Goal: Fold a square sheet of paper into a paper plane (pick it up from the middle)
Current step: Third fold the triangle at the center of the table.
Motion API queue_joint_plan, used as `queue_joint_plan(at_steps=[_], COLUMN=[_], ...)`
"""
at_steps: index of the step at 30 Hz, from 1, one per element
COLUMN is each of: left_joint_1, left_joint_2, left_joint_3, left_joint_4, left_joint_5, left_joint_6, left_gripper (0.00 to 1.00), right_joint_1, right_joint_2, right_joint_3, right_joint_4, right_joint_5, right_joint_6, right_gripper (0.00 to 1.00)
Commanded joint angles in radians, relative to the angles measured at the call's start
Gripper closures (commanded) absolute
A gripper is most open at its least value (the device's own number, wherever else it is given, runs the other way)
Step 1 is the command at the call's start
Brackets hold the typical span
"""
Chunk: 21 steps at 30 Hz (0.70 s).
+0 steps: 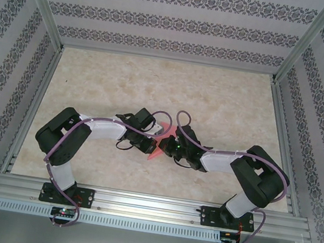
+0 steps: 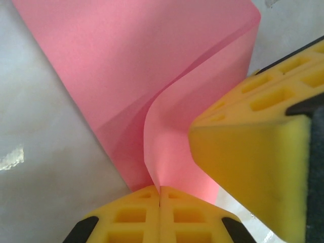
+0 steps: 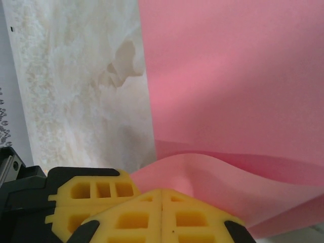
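Midway between the table's (image 1: 94, 80) left and right edges, and somewhat nearer its front edge than its back, two grippers meet nose to nose over a pink sheet (image 1: 156, 149). The left gripper (image 1: 152, 137) reaches in from the left and the right gripper (image 1: 169, 141) from the right. Their tips are just beside each other, with the sheet showing between and below them.

Seen from the left wrist, the left gripper (image 2: 160, 191) has its yellow fingers pressed together with no gap. They pinch a raised ridge of the sheet (image 2: 126, 76), which curls up from a broad part lying flat on the marbled table top. One yellow finger (image 2: 243, 152) of the right gripper crowds in from the right, over the near part of the sheet. Whether it presses on the paper there cannot be told.

Seen from the right wrist, the right gripper (image 3: 162, 193) is likewise closed, finger against finger. A soft hump of the sheet (image 3: 228, 76) rises to its tips and appears nipped between them. The rest of the sheet spreads flat across the table beyond, one straight edge running away from the gripper. A finger (image 3: 86, 195) of the left gripper sits just beside the right gripper's tips, at their left.
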Motion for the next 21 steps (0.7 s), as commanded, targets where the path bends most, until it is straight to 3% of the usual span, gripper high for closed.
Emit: queue_joint_plan(at_steps=[1, 15, 21], left_joint_1=[0.011, 0.011, 0.012], left_joint_2=[0.028, 0.057, 0.066], left_joint_3=[0.006, 0.021, 0.025], left_joint_4=[-0.015, -0.047, -0.057], left_joint_5=[-0.041, -0.08, -0.077], left_joint_6=[-0.013, -0.016, -0.012], left_gripper=[0.98, 1.0, 1.0], right_joint_1=[0.002, -0.008, -0.019], right_joint_2=[0.015, 0.103, -0.007], right_joint_3=[-0.009, -0.047, -0.053], right_joint_4=[0.043, 0.14, 0.104], right_joint_5=[0.003, -0.007, 0.005], right_joint_6=[-0.001, 0.002, -0.002], right_gripper=[0.95, 0.92, 0.89])
